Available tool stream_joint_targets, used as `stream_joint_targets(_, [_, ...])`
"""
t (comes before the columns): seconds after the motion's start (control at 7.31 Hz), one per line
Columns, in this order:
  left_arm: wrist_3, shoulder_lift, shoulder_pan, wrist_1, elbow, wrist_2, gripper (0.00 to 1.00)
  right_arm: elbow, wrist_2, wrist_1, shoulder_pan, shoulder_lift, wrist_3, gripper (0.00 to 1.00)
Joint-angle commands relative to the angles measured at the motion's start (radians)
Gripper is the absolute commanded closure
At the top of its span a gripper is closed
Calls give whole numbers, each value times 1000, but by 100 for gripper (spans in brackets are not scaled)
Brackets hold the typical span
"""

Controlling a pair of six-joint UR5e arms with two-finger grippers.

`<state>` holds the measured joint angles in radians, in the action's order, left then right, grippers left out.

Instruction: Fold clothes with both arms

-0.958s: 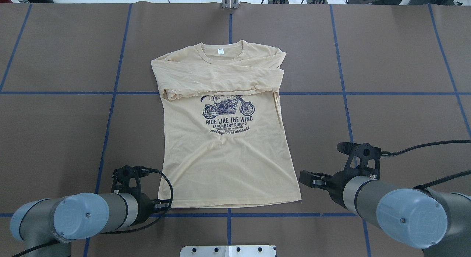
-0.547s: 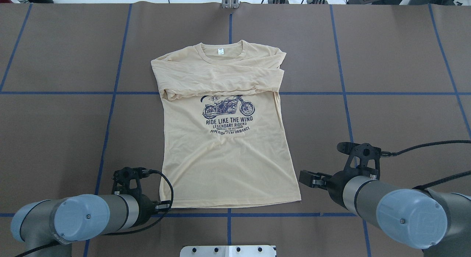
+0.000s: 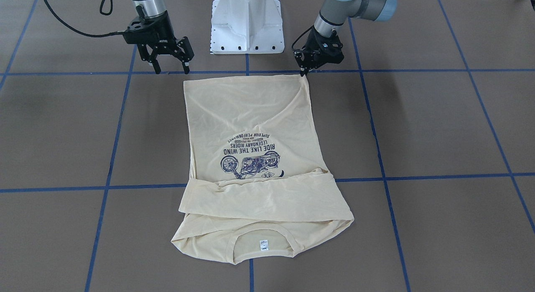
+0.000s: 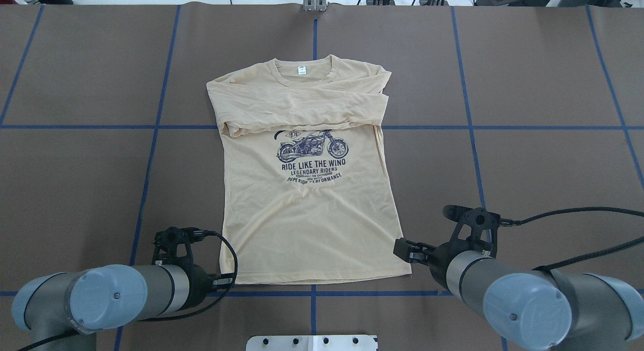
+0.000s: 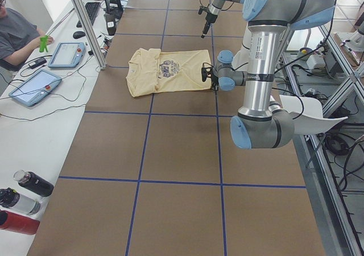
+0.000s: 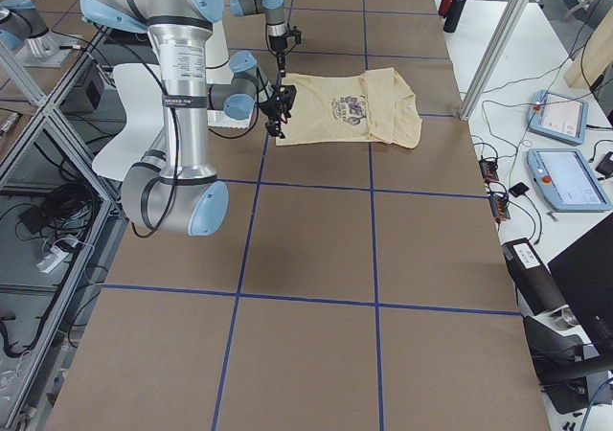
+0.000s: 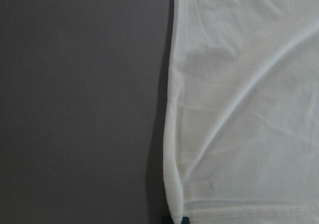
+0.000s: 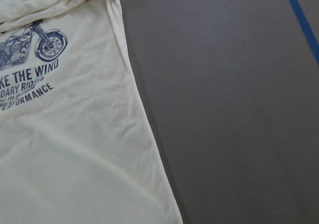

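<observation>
The left gripper (image 3: 302, 71) pinches one hem corner of the shirt (image 3: 250, 112). The right gripper (image 3: 171, 70) (jaws apart) hangs beside the other corner. It may miss, so the fold goes crooked.

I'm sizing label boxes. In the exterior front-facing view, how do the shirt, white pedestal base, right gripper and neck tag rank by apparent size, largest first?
1. shirt
2. white pedestal base
3. right gripper
4. neck tag
The gaps are plain, so none of these is a close call.
</observation>
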<state>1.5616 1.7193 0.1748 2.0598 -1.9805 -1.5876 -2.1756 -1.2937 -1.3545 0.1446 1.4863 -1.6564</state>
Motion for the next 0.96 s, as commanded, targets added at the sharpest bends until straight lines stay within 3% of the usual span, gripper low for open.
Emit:
stream_joint_targets(0.0, [2, -1, 0, 0, -18, 0, 100, 57, 52, 2, -55, -29, -16, 2])
stream_joint_targets(0.82, [2, -1, 0, 0, -27, 0, 100, 115, 85, 11, -88, -31, 0, 36])
